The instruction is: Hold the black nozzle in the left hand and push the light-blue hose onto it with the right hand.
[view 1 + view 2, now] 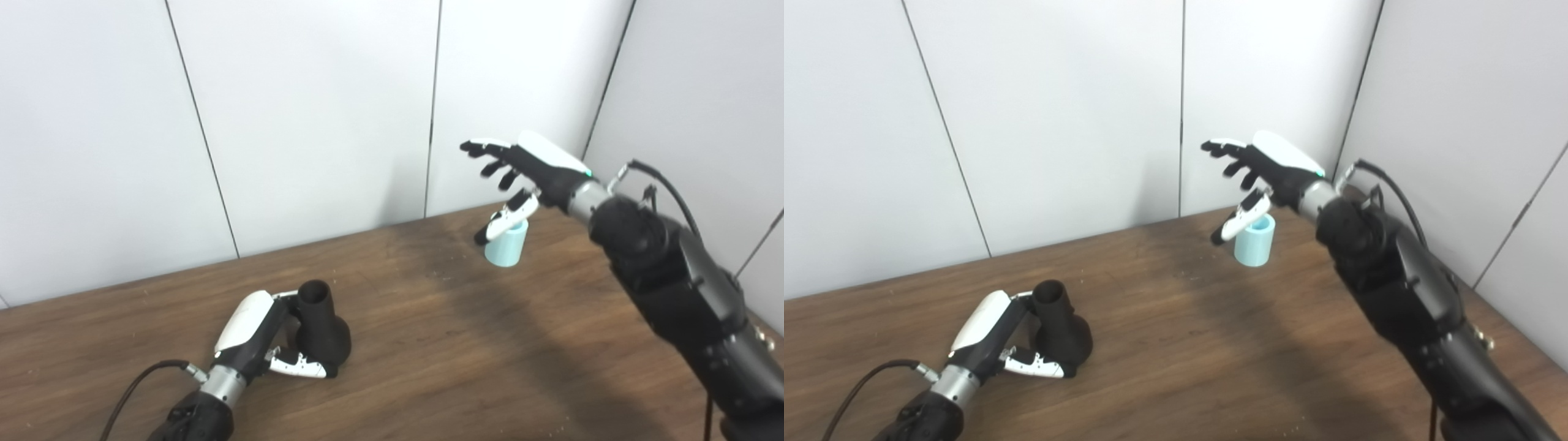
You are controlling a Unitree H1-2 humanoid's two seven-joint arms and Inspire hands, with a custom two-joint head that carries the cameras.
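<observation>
A dark wood bench (429,343) fills the lower part of both views, its far edge meeting white wall panels (306,122) that turn a corner at the right. A wide stretch of bare wood lies open between the two hands. The right hand (520,168) is raised above the far right part of the bench with its fingers spread, holding nothing, its thumb hanging just over the light-blue hose (1254,240), a short tube standing upright near the far edge. The black nozzle (321,327) stands upright at the near left, narrow mouth up, flared base on the wood. The left hand (257,334) wraps it, fingers behind the neck and thumb along the base.
</observation>
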